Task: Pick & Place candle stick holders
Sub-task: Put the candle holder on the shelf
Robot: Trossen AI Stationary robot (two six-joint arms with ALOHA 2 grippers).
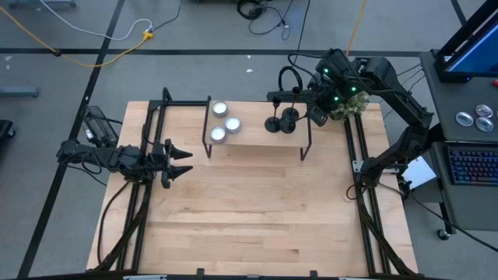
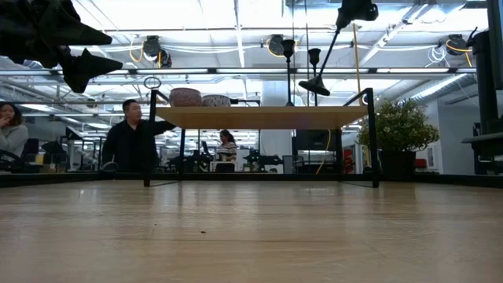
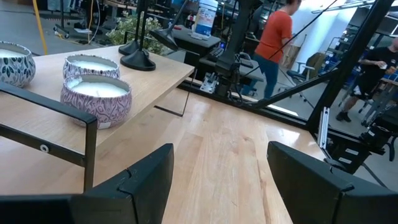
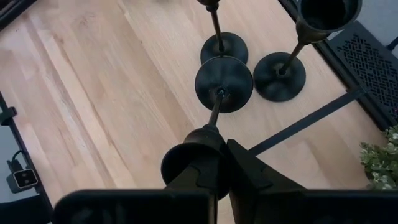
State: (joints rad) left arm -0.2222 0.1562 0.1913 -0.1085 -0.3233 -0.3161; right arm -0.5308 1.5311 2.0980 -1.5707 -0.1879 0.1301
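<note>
Gripping one of the candle stick holders at its cup end, the right gripper (image 4: 214,165) hangs above the raised shelf (image 1: 257,138) at the far side of the bench (image 1: 257,210). Its fingers (image 4: 255,177) pinch the held holder (image 4: 222,84), whose stem slants down to its round base; in the low view that base (image 2: 313,87) hangs tilted, clear of the shelf top. The other two holders (image 1: 281,120) stand upright on the shelf, just beside each other at its right part. Three white candle bowls (image 1: 224,121) sit in a cluster on the shelf's left part, well apart from the holders. A green plant (image 1: 354,106) stands beyond the shelf's right end.

The left gripper (image 1: 183,162) waits over the left side of the bench, its fingers (image 3: 146,180) spread and pinching nothing. People (image 2: 130,145) show in the room behind the bench.
</note>
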